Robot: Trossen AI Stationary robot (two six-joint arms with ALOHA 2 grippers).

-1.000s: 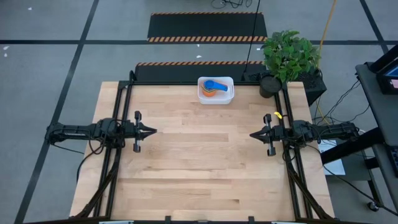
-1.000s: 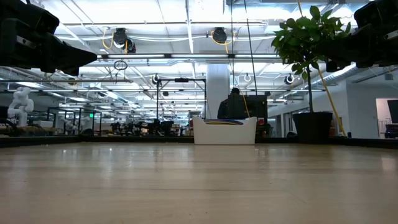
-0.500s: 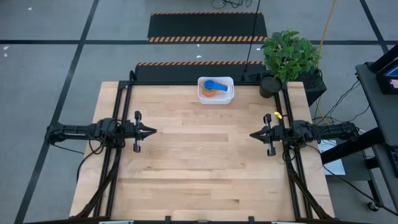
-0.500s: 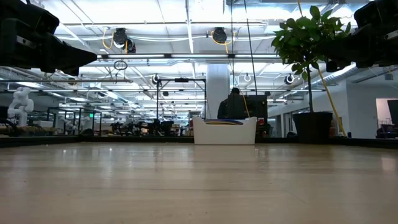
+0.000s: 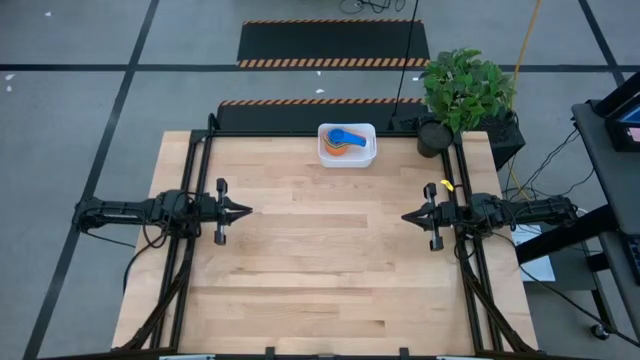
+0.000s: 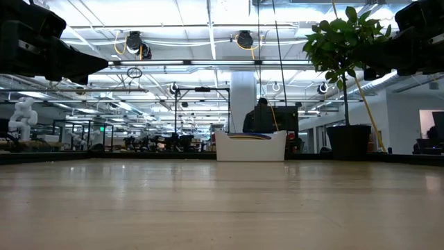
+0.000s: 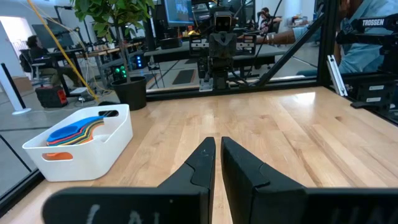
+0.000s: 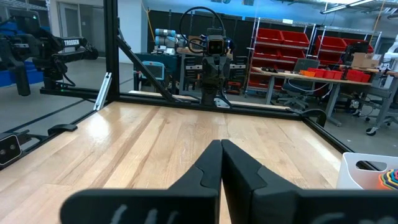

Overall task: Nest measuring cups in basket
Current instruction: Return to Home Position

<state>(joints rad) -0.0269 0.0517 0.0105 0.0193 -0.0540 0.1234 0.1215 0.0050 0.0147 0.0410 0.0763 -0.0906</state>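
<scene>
Cups: nested in basket.
Left end effector, right end effector: closed, empty (well apart).
Risk: stray swing clipping basket.

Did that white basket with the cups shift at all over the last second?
No. The basket sits in the same spot in the high view, just as far from the plant pot.

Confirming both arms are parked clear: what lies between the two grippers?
Only bare table between the left gripper and the right gripper, per the high view. The basket stands off that line, near the far edge.
</scene>
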